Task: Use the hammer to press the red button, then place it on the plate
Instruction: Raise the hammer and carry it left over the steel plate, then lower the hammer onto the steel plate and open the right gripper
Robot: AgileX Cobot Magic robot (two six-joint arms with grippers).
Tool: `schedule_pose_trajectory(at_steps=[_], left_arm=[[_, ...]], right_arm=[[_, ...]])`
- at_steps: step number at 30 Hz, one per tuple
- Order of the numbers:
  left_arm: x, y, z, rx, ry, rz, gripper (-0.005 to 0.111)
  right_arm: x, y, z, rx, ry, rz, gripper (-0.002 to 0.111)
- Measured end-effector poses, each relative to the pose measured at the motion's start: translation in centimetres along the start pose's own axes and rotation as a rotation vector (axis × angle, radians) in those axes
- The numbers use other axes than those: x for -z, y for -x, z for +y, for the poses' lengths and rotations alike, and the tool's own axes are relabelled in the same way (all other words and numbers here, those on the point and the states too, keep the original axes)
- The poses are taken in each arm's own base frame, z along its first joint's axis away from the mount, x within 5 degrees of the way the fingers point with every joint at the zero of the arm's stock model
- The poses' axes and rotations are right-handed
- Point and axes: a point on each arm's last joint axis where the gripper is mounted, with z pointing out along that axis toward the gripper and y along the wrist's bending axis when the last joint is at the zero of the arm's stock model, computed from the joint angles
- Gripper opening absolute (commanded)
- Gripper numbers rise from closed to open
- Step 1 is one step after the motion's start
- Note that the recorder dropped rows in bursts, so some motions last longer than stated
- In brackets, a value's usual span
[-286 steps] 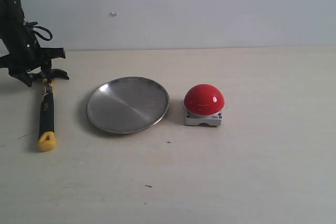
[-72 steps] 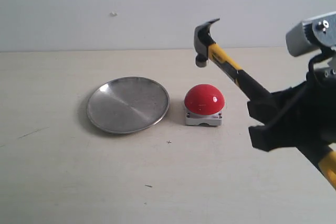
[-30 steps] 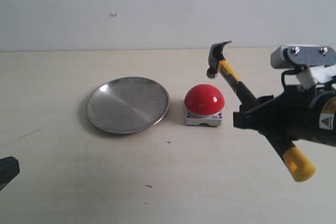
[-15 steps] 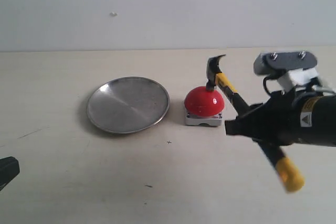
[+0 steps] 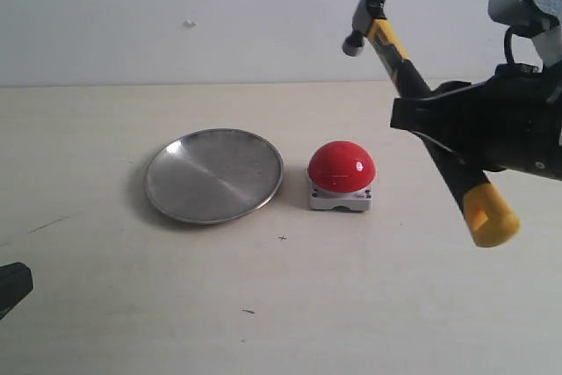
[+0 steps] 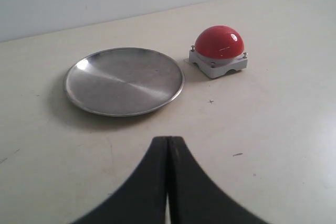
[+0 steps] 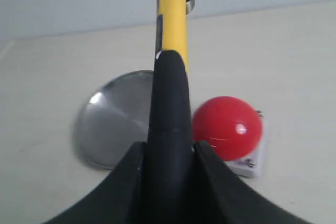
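Well, the right gripper (image 7: 169, 182) had its jaws clamped on the black grip of the hammer (image 5: 392, 50), around the middle of the handle. The yellow butt stuck out below and the head rode high in the air. The head stood above and a little right of the red button (image 5: 341, 167), well clear of the dome. Half a second before, that head had been down on the dome, so it had lifted off and the press looked done.

The job now, I reckoned, was the carry to the plate (image 5: 213, 175), which lay just left of the button. It wanted height kept while crossing the dome, then the handle levelled and centred. A shallow, shiny plate might skid or ring, so the hammer should rest before the jaws let go.

The left gripper (image 6: 168, 182) sat low with its jaws together, holding nothing.
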Motion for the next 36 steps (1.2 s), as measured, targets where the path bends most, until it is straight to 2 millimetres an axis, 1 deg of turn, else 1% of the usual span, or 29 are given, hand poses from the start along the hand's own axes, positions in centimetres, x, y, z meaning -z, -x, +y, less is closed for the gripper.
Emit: schedule_pose_trajectory(at_steps=[3,5,7,9,12,13,15,16,20,24,27,30,34,36], left_arm=[[0.0,0.0,0.0,0.0,0.0,0.0,0.0],[0.0,0.0,0.0,0.0,0.0,0.0,0.0],[0.0,0.0,0.0,0.0,0.0,0.0,0.0],[0.0,0.0,0.0,0.0,0.0,0.0,0.0],[0.0,0.0,0.0,0.0,0.0,0.0,0.0],[0.0,0.0,0.0,0.0,0.0,0.0,0.0],[0.0,0.0,0.0,0.0,0.0,0.0,0.0],[0.0,0.0,0.0,0.0,0.0,0.0,0.0],[0.0,0.0,0.0,0.0,0.0,0.0,0.0],[0.0,0.0,0.0,0.0,0.0,0.0,0.0],[0.0,0.0,0.0,0.0,0.0,0.0,0.0],[0.0,0.0,0.0,0.0,0.0,0.0,0.0],[0.0,0.0,0.0,0.0,0.0,0.0,0.0],[0.0,0.0,0.0,0.0,0.0,0.0,0.0]], right_arm=[[-0.2,-0.2,2.1,-0.054,0.112,-0.04,0.0],[-0.7,-0.1,3.5,-0.099,0.206,-0.095,0.0],[-1.4,0.1,4.4,-0.165,0.298,-0.165,0.0],[-2.4,0.1,4.9,-0.231,0.366,-0.216,0.0],[-4.8,-0.5,5.0,-0.316,0.417,-0.239,0.0],[-6.2,-1.0,5.0,-0.336,0.413,-0.22,0.0],[-8.3,-1.9,4.9,-0.369,0.389,-0.175,0.0],[-9.9,-2.6,4.7,-0.391,0.369,-0.14,0.0],[-14.9,-4.7,4.8,-0.433,0.329,-0.024,0.0],[-19.0,-5.3,5.5,-0.464,0.345,0.027,0.0],[-21.2,-5.9,5.4,-0.482,0.337,0.033,0.0],[-22.9,-6.8,4.9,-0.52,0.298,0.036,0.0],[-24.8,-8.0,4.2,-0.558,0.227,0.055,0.0],[-25.5,-8.5,4.2,-0.559,0.192,0.08,0.0]])
